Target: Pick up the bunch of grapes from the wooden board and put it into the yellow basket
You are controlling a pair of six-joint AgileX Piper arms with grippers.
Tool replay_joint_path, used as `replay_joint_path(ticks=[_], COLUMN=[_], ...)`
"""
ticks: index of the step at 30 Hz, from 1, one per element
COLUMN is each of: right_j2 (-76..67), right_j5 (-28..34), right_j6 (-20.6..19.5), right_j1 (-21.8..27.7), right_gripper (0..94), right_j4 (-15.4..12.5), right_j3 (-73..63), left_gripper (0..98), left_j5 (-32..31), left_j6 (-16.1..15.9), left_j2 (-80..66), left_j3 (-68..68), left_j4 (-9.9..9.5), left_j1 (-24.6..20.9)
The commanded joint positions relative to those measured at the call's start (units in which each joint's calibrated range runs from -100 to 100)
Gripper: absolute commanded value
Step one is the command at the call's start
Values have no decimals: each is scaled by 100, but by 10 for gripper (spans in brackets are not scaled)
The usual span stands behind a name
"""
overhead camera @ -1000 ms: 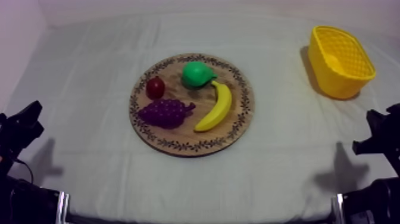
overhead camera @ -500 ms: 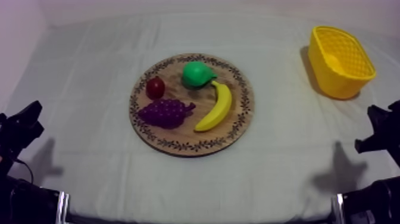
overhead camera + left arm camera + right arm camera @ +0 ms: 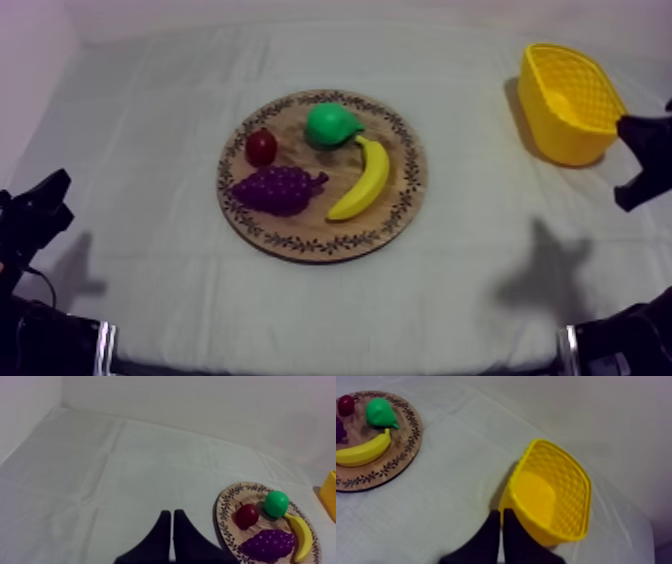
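Note:
The purple bunch of grapes point(image 3: 279, 189) lies on the round wooden board point(image 3: 322, 240), toward its left front, also seen beside the banana as grapes point(image 3: 267, 544). The yellow basket point(image 3: 572, 101) stands empty at the far right of the table. My left gripper point(image 3: 45, 205) rests low at the left edge, and its fingers point(image 3: 171, 526) lie together, shut on nothing. My right gripper point(image 3: 640, 160) is raised at the right edge, just in front of the basket point(image 3: 551, 498); its fingers point(image 3: 501, 523) are together in a narrow wedge.
On the board with the grapes lie a small red fruit point(image 3: 261, 147), a green pear point(image 3: 331, 125) and a banana point(image 3: 364, 179). A wall closes off the table's far edge. Bare cloth stretches between the board and the basket.
My right gripper has risen from low at the right edge toward the basket, and its shadow has shifted left on the cloth. The left arm and the fruit have stayed still.

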Motion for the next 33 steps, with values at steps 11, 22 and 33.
replay_joint_path(ticks=[11,22,33], right_j2=[2520,4494,6105], right_j5=[1268,2667,3885], right_j6=[306,552,589], right_j1=[-761,-1357,-2082], right_gripper=[4,4,4], right_j4=[-187,-459,-494], right_j3=[-3083,-5678,-7476], left_gripper=[1,1,1], left_j5=[-3,-3,-3], left_j6=[0,0,0], left_j2=[0,0,0], left_j3=[-4,-4,-4], left_j4=[-4,-4,-4], left_j1=[-1,-1,-1])
